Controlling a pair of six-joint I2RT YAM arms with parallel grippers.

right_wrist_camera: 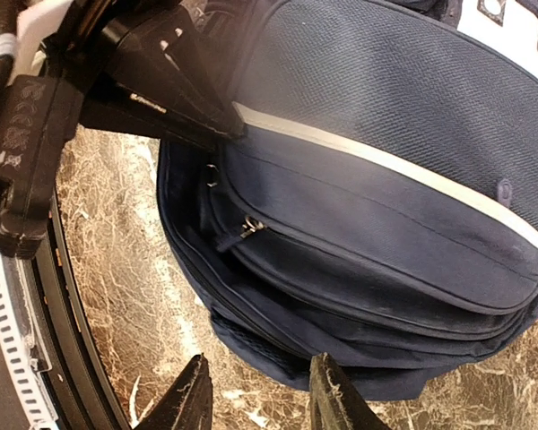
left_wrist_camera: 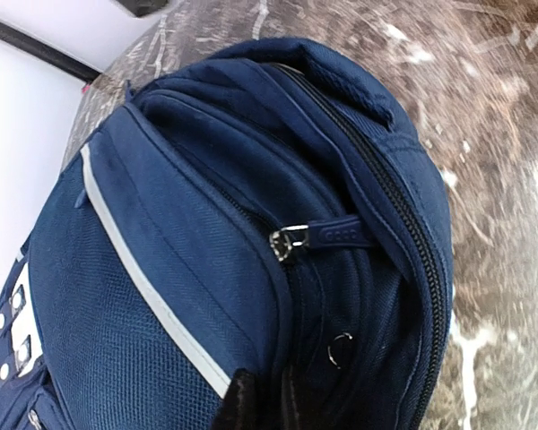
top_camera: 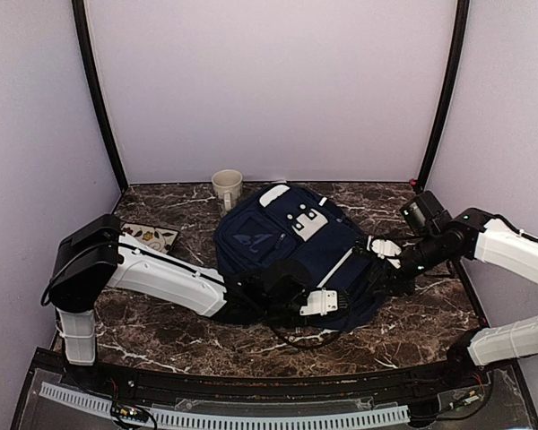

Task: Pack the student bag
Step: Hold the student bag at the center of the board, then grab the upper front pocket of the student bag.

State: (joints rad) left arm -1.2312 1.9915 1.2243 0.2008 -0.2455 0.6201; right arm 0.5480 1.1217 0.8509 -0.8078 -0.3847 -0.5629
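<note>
No text is legible (marks on the zipper pull (left_wrist_camera: 341, 235) of the student bag (left_wrist_camera: 117, 358) are blurred).

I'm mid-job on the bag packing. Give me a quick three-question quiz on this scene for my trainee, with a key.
1. True or false: the mug sits inside the student bag.
2. The right gripper is: A) open, holding nothing; B) shut on the bag; C) shut on the mug.
3. Fill in: the ___ gripper is at the bag's end nearest the arm bases.

Key:
1. False: the mug stands on the table beyond the bag.
2. A.
3. Left: the left gripper is at that end.
</note>
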